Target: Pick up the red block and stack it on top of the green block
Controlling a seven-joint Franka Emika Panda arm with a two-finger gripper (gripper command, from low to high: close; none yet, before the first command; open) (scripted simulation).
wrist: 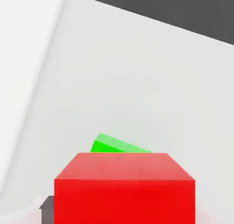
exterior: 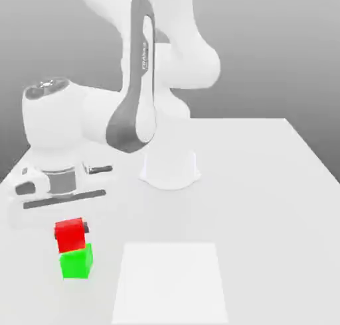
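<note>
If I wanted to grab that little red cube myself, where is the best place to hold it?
Probably by two opposite flat side faces, coming straight down from above. The red block is a plain cube sitting over the green block, so its underside is blocked. The pincer is shut on the red block in just that way.

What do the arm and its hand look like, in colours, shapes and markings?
The arm is glossy white with rounded links. One link has a long dark grey panel with small white lettering. The hand is a bulky white housing with a grey band below. The fingers are dark.
</note>
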